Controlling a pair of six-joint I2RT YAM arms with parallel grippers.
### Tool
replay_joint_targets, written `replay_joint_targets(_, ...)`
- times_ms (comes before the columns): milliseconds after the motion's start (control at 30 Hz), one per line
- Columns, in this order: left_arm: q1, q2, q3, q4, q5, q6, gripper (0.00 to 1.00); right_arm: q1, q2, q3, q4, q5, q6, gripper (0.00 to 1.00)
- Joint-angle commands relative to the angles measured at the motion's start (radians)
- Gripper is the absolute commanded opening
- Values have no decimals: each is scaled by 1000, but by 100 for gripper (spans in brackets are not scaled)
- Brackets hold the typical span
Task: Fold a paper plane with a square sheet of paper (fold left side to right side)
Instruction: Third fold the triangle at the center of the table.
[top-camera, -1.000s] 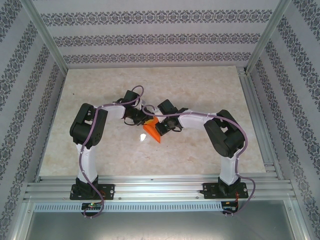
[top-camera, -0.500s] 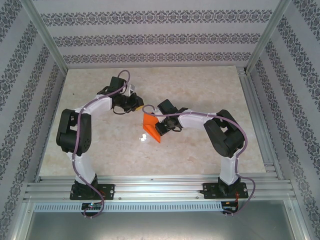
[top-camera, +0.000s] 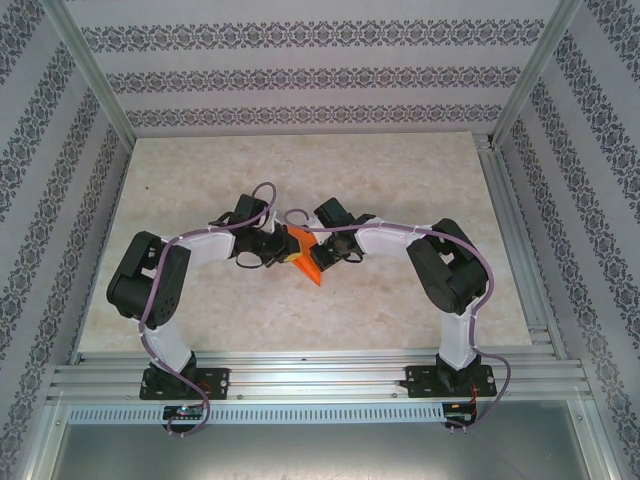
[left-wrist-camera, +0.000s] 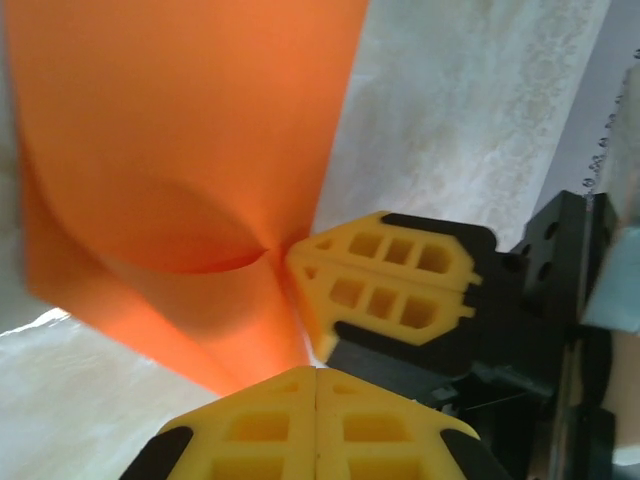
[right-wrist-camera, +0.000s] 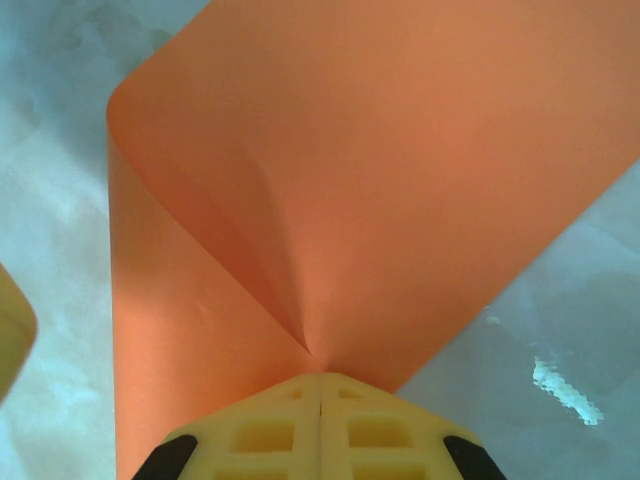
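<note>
Smooth orange paper (right-wrist-camera: 400, 150), softly curled, at right tool's (right-wrist-camera: 320, 378) yellow latticed tip.

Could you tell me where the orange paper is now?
Top view: the orange paper is in the middle of the table, pinched by the right gripper, left gripper close on its left.

Overhead from behind — wrist cameras close on shared paper (right-wrist-camera: 400, 180)
</note>
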Motion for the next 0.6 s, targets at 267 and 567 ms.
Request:
replay_joint_targets(267,-73,61,27,83,-109,-69,8,21,57,-6,-63,15,-18,0)
replay_joint_targets(567,-77,82,24,10,-169,-24,8,22,60,-6,-68,20,-20,0)
